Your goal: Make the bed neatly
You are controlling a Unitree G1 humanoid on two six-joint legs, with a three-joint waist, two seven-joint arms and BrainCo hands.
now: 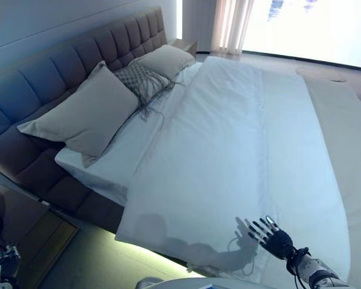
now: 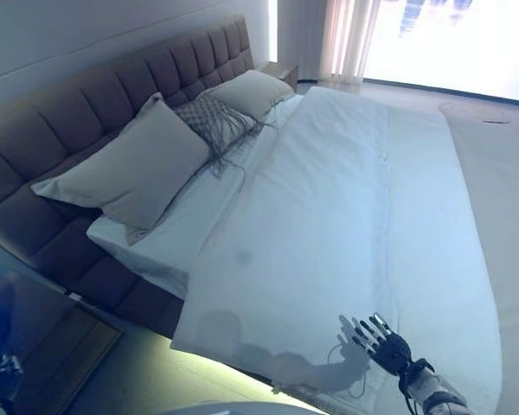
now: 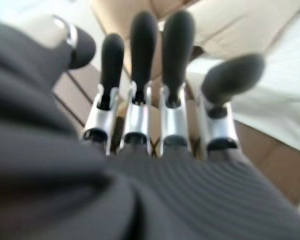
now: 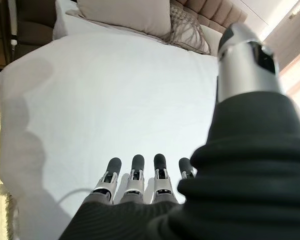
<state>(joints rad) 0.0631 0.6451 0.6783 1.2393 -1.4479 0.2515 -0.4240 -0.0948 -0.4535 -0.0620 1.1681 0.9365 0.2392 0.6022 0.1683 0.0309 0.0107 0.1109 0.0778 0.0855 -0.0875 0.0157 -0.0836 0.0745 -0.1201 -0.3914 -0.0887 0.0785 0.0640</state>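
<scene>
Your right hand [image 1: 275,239] hovers over the near part of the duvet [image 1: 228,150], fingers [image 4: 136,177] straight and spread, holding nothing; in its wrist view the fingers point out over smooth white cloth toward the pillows. The fingertips hang above the cloth without touching it. Your left hand [image 3: 155,120] shows in its own wrist view and partly at the lower left edge of both eye views, low at your left and well apart from the duvet, its fingers [image 3: 140,75] straight and side by side with the thumb apart, gripping nothing; beyond it are blurred brown and white surfaces. The duvet lies flat across most of the bed [image 1: 72,198], running from the near edge to the far end, with a faint crease down its length and its left edge drawn in a straight line just short of the pillows. Left of that edge a strip of white sheet [image 1: 117,159] is bare. Along the padded headboard [image 1: 54,78] on the left lean three cushions: a large plain pillow [image 1: 87,114] nearest you, a smaller patterned cushion [image 1: 141,81] with loose tassels beside it, and a second plain pillow [image 1: 168,60] at the far end. A nightstand [image 1: 30,232] stands at the near left below the headboard. Curtains [image 1: 231,24] hang by the bright window at the far side.
</scene>
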